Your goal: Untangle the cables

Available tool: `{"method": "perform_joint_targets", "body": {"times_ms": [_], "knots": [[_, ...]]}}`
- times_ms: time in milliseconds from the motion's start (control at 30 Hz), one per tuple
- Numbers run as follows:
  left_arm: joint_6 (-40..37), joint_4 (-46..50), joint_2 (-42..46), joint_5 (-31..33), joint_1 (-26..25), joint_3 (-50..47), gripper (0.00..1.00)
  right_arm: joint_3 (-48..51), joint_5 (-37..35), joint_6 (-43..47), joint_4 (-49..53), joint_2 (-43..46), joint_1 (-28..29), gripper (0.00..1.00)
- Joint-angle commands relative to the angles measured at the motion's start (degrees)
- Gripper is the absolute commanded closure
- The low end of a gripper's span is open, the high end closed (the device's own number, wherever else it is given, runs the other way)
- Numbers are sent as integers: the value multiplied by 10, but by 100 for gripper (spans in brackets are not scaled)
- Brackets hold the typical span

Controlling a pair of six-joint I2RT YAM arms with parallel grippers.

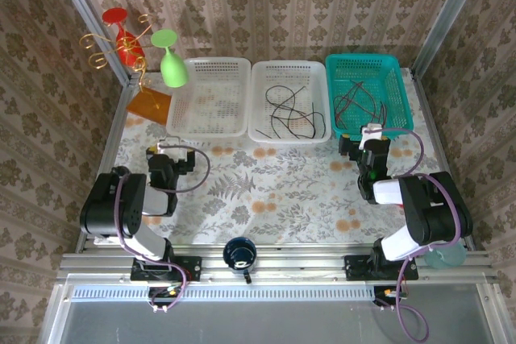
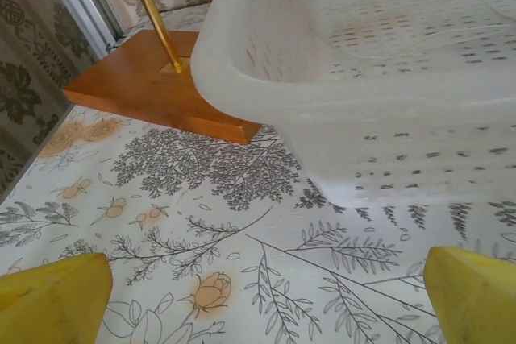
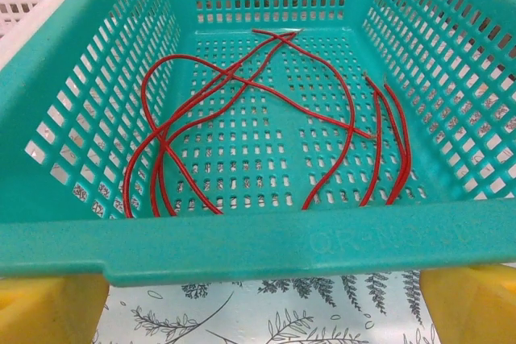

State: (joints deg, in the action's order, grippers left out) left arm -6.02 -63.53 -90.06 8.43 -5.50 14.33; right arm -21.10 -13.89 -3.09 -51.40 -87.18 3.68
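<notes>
At 12 o'clock we count one teal basket [image 3: 242, 241] holding the red cables [image 3: 242, 84], and two white baskets [image 1: 208, 132], the middle one holding the black cables [image 1: 284, 110]. The left gripper [image 2: 266, 296] and the right gripper [image 3: 258, 308] stand wide apart, empty, pointing to 12.

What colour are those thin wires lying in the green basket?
Red. The wires show best in the right wrist view, lying in the teal basket.

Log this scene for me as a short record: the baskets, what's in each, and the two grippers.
middle white basket: black cables, loosely crossed
teal basket: red cables, crossing each other
left gripper: open, facing the left white basket
right gripper: open, facing the teal basket, touching nothing
</notes>
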Motion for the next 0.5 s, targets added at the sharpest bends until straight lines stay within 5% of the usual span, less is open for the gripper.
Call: {"method": "perform_joint_targets", "body": {"times_ms": [0, 467], "knots": [[16, 20, 0, 53, 7, 43, 0, -14, 19, 4, 10, -5, -7, 0], [32, 78, 6, 45, 19, 67, 0, -17, 40, 1, 15, -5, -16, 0]]}}
